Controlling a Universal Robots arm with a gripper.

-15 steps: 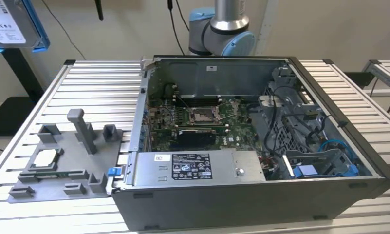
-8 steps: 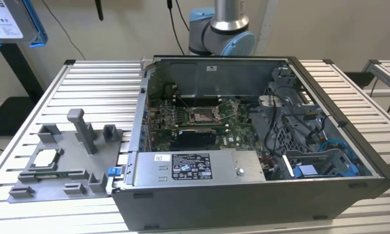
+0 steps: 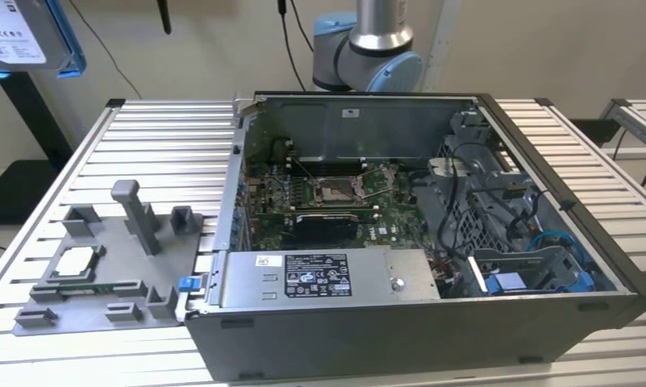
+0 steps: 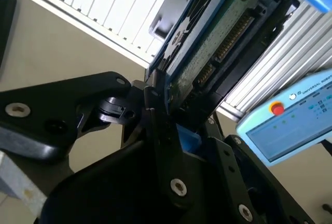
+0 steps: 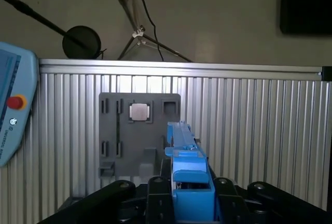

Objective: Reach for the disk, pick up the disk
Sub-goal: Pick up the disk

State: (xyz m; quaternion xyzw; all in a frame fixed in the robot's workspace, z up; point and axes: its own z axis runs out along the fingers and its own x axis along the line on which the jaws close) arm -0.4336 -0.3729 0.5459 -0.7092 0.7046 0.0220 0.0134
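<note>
The disk (image 3: 22, 36), silver with a white label and a bright blue frame, hangs high in the air at the exterior view's upper left, well above the table. In both wrist views it shows edge-on between my black fingers: its blue frame (image 5: 187, 167) in the first wrist view, its green circuit board (image 4: 218, 42) in the second. My gripper (image 4: 181, 125) (image 5: 189, 195) is shut on the disk, with one finger (image 4: 155, 112) pressed against its side.
An open computer case (image 3: 409, 242) takes up the middle of the slatted table (image 3: 151, 145). A grey fixture (image 3: 107, 266) holding a small silver chip (image 3: 75, 260) lies beside it, below the disk (image 5: 140, 112). A teach pendant (image 5: 13, 110) (image 4: 290, 120) hangs nearby.
</note>
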